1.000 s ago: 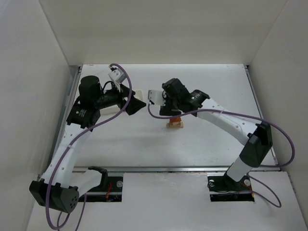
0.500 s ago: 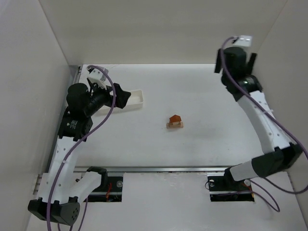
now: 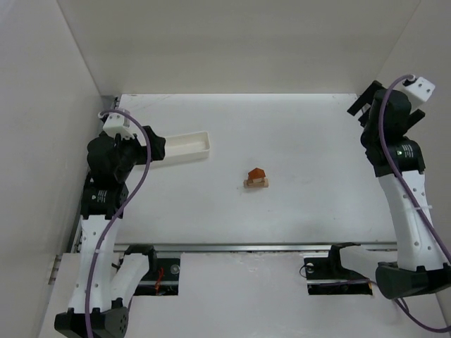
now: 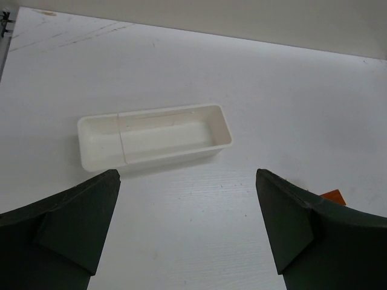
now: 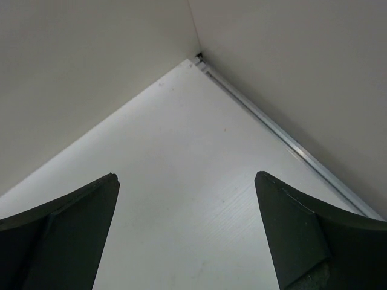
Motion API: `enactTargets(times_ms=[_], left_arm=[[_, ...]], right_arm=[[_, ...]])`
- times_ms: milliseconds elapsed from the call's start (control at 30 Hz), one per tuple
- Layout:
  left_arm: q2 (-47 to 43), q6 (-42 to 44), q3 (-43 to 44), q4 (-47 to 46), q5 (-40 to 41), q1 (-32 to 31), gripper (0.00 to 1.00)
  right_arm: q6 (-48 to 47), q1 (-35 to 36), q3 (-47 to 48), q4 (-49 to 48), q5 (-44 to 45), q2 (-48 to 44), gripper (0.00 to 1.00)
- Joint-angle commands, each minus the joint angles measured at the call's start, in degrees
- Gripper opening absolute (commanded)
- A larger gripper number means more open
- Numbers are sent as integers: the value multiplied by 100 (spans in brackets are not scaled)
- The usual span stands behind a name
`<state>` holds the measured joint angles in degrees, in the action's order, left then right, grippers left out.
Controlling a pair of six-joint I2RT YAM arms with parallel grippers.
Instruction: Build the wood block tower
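Note:
The wood block tower (image 3: 256, 177) stands in the middle of the table: light tan blocks with an orange-red wedge on top. A corner of the wedge (image 4: 331, 196) shows beside my left gripper's right finger in the left wrist view. My left gripper (image 4: 187, 211) is open and empty, pulled back at the left (image 3: 141, 149), far from the tower. My right gripper (image 5: 187, 211) is open and empty, raised at the far right (image 3: 366, 109), facing the back right corner of the table. The tower is out of the right wrist view.
A long white tray (image 3: 182, 146) lies at the back left, empty in the left wrist view (image 4: 154, 136). White walls close in the table on three sides. A metal rail (image 5: 284, 136) runs along the right edge.
Both arms have drawn away from the tower: the right gripper left the wedge on top and swung up to the far right; the left gripper pulled back left, uncovering the tray.

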<state>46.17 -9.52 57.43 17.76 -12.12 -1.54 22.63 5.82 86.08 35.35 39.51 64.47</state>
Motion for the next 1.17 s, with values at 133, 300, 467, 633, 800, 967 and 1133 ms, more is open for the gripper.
enactTargets(times_ms=[133, 300, 467, 633, 800, 967, 1133], left_arm=[[-293, -225, -135, -176, 140, 180, 94], [-346, -226, -135, -176, 140, 180, 94], [-346, -226, -188, -176, 78, 233, 94], [-346, -279, -188, -176, -62, 233, 94], [-399, -331, -188, -124, -62, 233, 94], [-399, -331, -188, -124, -115, 233, 94], [-451, -331, -188, -124, -115, 233, 94]], right_arm=[[356, -46, -268, 297, -637, -408, 100], [417, -46, -145, 436, -559, -409, 100], [479, -46, -153, 490, -417, -584, 100], [479, -46, -267, 490, -417, -637, 100], [479, -46, -268, 490, -470, -742, 100], [479, -46, -320, 438, -470, -795, 100], [479, -46, -320, 437, -576, -848, 100]])
